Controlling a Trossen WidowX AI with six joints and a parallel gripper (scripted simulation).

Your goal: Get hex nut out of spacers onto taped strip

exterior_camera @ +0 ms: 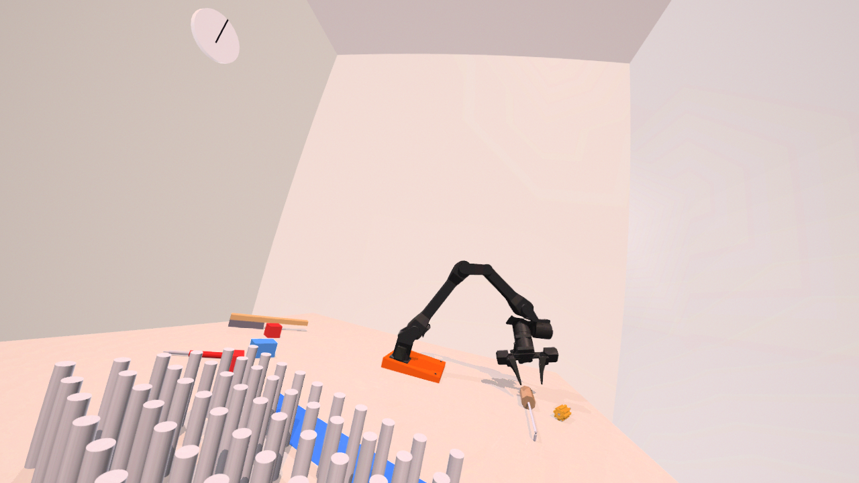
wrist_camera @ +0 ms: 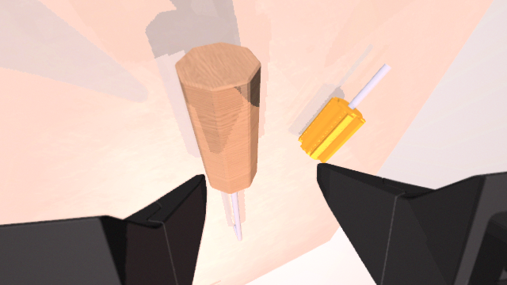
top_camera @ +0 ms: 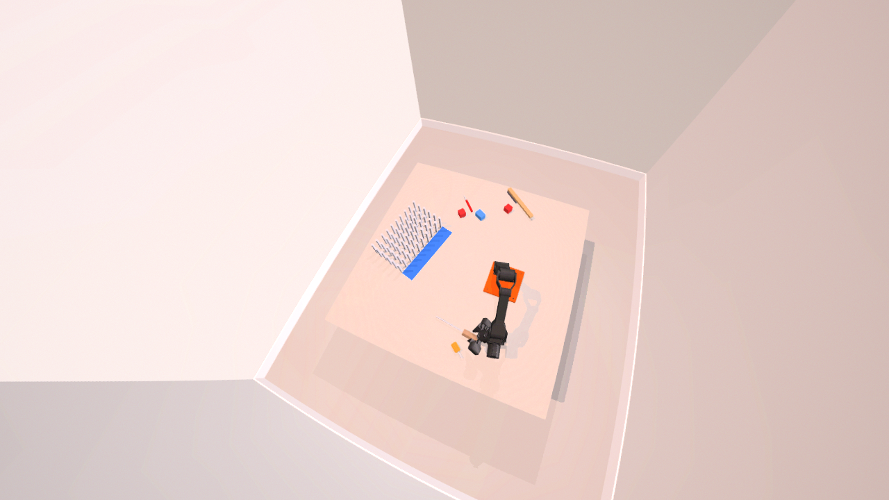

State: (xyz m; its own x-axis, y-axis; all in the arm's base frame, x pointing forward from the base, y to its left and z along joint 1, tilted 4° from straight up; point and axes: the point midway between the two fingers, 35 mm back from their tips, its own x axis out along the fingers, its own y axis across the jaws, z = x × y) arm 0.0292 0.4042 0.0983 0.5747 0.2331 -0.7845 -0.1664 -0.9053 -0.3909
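Observation:
My gripper [top_camera: 474,336] [exterior_camera: 531,383] [wrist_camera: 262,177] is partly open and empty, pointing down above the wooden-handled hook tool. The tool's handle [top_camera: 469,335] [exterior_camera: 527,397] [wrist_camera: 222,131] lies on the table; its thin shaft [top_camera: 449,322] [exterior_camera: 531,420] [wrist_camera: 236,214] ends in a small bent tip. In the wrist view the handle lies mostly ahead of the fingertips, nearer the left one. The spacers [top_camera: 407,237] [exterior_camera: 148,433] stand upright in rows. The blue taped strip [top_camera: 428,252] [exterior_camera: 345,443] runs along their front. The nut cannot be made out.
A stubby yellow screwdriver [top_camera: 455,346] [exterior_camera: 562,412] [wrist_camera: 333,128] lies close beside the hook tool. Beyond the strip's far end are a red screwdriver [top_camera: 468,205] [exterior_camera: 207,354], a blue block [top_camera: 480,214] [exterior_camera: 263,347], two red blocks and a long wooden tool [top_camera: 521,205] [exterior_camera: 270,319].

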